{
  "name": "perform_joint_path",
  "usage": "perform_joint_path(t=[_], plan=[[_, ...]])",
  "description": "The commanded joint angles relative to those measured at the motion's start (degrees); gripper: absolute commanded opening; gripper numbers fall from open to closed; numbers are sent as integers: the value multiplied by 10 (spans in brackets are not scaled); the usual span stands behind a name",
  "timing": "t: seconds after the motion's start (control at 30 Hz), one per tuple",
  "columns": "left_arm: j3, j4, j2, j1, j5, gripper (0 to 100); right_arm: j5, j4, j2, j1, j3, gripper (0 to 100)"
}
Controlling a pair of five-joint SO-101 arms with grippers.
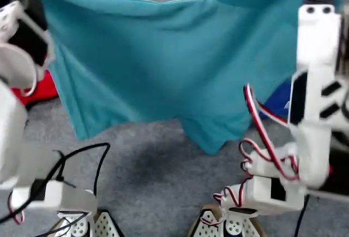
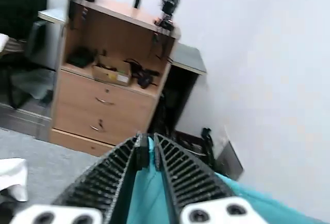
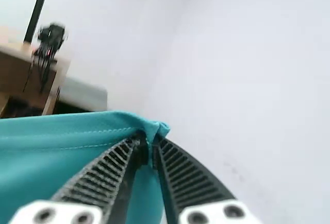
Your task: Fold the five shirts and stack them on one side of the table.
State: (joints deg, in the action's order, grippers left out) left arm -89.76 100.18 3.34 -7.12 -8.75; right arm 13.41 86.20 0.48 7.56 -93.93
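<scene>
Teal shirt point(image 1: 163, 68) hung spread high above the table point(image 1: 158, 188), left gripper point(image 2: 146, 149) and right gripper point(image 3: 148, 147) each pinched tight on its top edge, and it looked best lowered level, taut

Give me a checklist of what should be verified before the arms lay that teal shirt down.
1. Grip of left gripper on shirt: ok, shut on the fabric.
2. Grip of right gripper: ok, shut on a hem corner.
3. Shirt hangs spread out, not bunched: ok.
4. Bare table in front of the shirt: ok.
5. Whether red cloth and blue cloth are out of the way: cannot tell, the shirt partly hides them.
</scene>
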Motion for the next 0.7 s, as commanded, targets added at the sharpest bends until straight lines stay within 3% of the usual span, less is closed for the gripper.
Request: perform_joint_path(t=[0.0, 0.27, 0.5, 0.67], plan=[[77, 6, 82, -33, 6, 19, 4, -33, -25, -11, -11, 4], [276, 5, 313, -27, 26, 19, 57, -46, -73, -95, -11, 4], [411, 2, 428, -30, 23, 19, 71, -81, -97, -95, -11, 4], [432, 1, 469, -31, 26, 19, 82, -123, -114, -95, 4, 4]])
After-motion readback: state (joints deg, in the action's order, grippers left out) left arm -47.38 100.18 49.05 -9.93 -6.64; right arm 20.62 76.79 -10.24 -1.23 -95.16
